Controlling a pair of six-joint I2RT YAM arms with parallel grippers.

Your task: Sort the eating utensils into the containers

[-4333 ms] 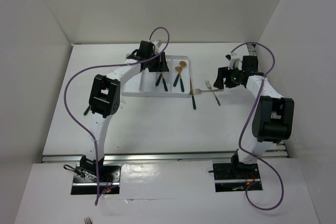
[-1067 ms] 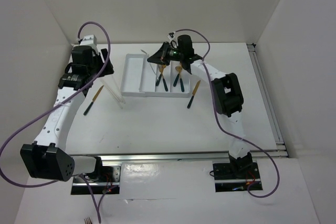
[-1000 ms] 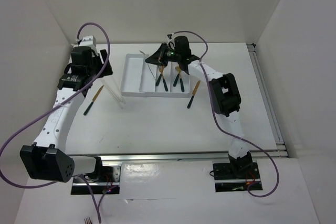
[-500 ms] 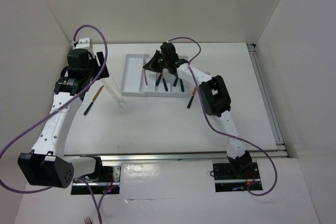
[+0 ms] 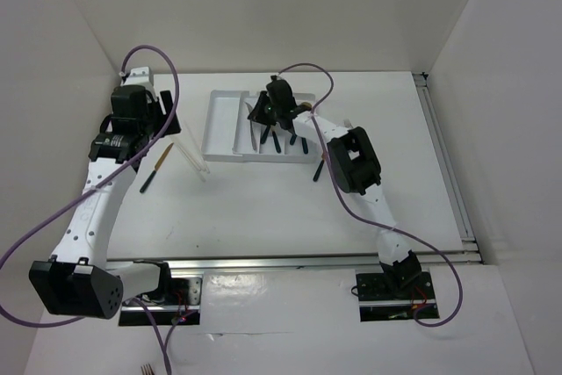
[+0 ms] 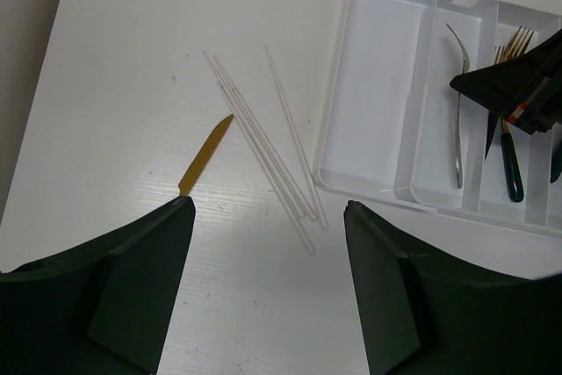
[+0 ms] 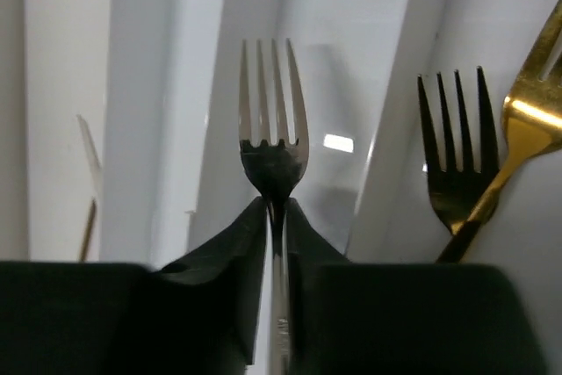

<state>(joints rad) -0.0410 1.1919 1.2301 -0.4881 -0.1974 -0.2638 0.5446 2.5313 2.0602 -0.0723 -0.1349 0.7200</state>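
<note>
The white tray (image 5: 219, 125) with its long containers lies at the table's far middle. My right gripper (image 5: 262, 116) reaches low into its second compartment from the left. In the right wrist view the silver fork (image 7: 274, 147) lies between the right gripper's (image 7: 277, 204) jaws, which are narrowly open, with a bright sliver beside the handle. The left wrist view shows the silver fork (image 6: 458, 111) lying in that compartment. Gold forks (image 7: 527, 129) with dark handles rest one compartment to the right. My left gripper (image 6: 268, 208) hovers open above the table, left of the tray, holding nothing.
A gold knife (image 5: 154, 169) with a dark handle lies on the table under the left arm, its blade (image 6: 204, 155) seen by the left wrist. Another knife (image 5: 320, 164) lies just off the tray's right front corner. Several clear thin sticks (image 6: 263, 138) lie left of the tray.
My right gripper has carried the silver fork leftward across the tray into the second compartment and its jaws, wide open before, are now only slightly parted. The left arm has risen and moved left.
</note>
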